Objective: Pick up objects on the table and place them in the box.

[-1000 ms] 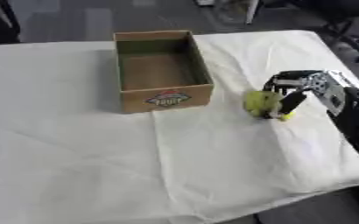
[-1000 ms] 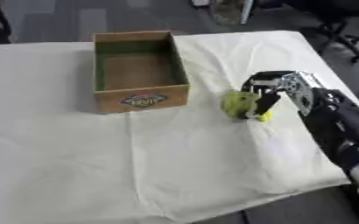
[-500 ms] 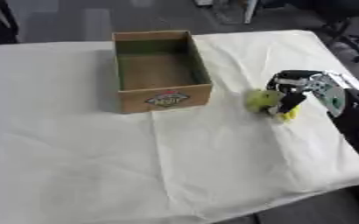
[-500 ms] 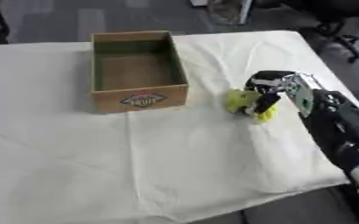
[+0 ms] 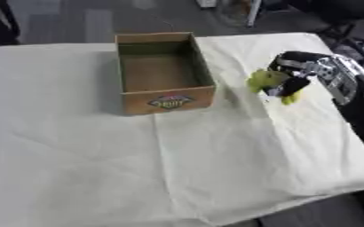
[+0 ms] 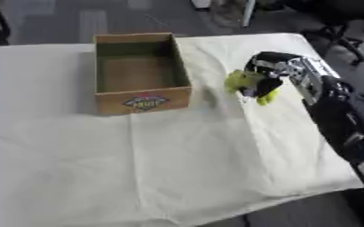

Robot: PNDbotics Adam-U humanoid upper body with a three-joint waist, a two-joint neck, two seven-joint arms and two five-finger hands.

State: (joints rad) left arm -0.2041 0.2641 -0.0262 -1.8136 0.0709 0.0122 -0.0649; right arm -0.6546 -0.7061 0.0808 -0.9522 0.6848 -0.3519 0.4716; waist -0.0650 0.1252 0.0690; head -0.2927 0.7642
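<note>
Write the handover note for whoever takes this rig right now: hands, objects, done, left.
Right hand: fingers curled round the yellow-green object, to the right of the box; whether it is clear of the cloth cannot be told.
Left hand: not in view.
Cardboard box: open, on the white tablecloth, nothing visible inside.
Done: the object is grasped.
Left: carry it left over the box's right wall and release it inside. No other loose object shows on the cloth.
</note>
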